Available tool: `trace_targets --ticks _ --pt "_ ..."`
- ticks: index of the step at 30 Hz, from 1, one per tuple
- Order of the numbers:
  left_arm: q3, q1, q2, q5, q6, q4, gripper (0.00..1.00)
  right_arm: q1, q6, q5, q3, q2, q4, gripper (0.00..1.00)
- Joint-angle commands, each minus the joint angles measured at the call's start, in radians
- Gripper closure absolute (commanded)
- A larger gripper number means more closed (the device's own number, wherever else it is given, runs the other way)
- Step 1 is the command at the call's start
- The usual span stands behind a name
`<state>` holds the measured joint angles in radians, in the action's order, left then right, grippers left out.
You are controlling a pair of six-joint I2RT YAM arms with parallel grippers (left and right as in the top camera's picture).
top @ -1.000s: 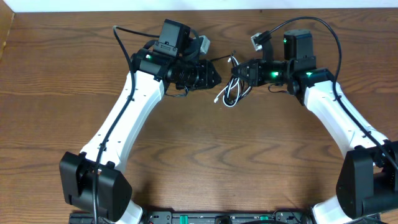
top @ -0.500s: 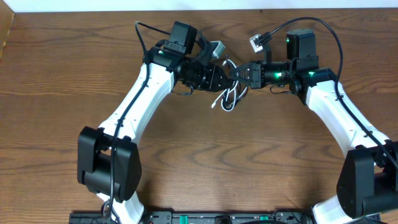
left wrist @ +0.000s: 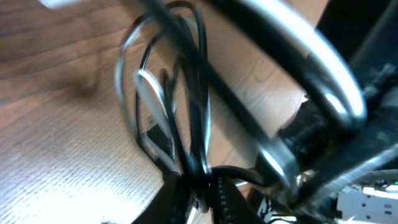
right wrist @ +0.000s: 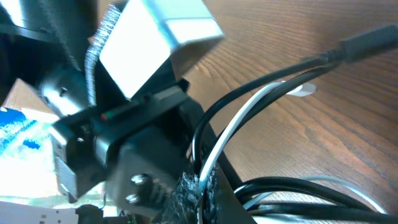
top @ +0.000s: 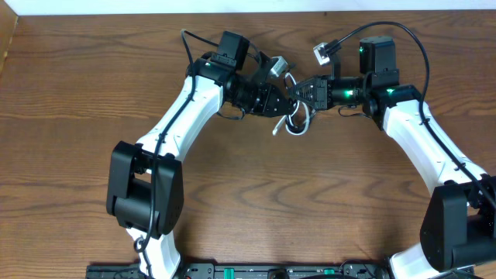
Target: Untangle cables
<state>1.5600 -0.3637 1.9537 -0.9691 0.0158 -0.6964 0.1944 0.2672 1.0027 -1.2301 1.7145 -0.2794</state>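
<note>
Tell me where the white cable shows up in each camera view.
Overhead: white cable loops just right of centre, upper half.
Left wrist: pale blurred strand left of centre.
Right wrist: diagonal strand through the centre.
Shared landmark: the black cable tangled alongside it.

The overhead view is bright, even and sharp. Light falls from above, the wooden table [top: 77,155] shows clear grain out to every corner, and the left arm [top: 182,116] and right arm [top: 418,139] cast only short, soft shadows. Small green lights glow near the right arm's wrist. The left wrist view is smeared: the cables [left wrist: 202,93] streak into doubled lines, and glare brightens the wood at lower left. In the right wrist view a near white block [right wrist: 155,37] is soft and overbright, while the grain beyond it is crisper.
</note>
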Motion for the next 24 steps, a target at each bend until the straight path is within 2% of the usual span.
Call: trace_targets --ticks 1,7,10,17,24 --pt "-0.008 -0.002 0.016 -0.037 -0.02 0.003 0.9 -0.007 -0.014 0.048 -0.015 -0.002 0.002 0.99" --pt "-0.008 -0.001 0.016 -0.037 -0.02 0.007 0.92 -0.047 -0.013 0.043 -0.015 -0.002 -0.031 0.99" --pt "-0.008 -0.001 0.016 -0.035 -0.02 0.007 0.93 -0.078 0.032 -0.038 -0.015 -0.002 -0.087 0.99" --pt "-0.008 0.003 0.016 -0.032 -0.008 0.007 0.93 -0.15 0.122 -0.51 -0.015 -0.002 -0.387 0.99" --pt "-0.008 0.028 0.016 0.055 0.096 0.007 0.92 -0.154 0.121 -0.828 -0.015 -0.002 -0.548 0.99"
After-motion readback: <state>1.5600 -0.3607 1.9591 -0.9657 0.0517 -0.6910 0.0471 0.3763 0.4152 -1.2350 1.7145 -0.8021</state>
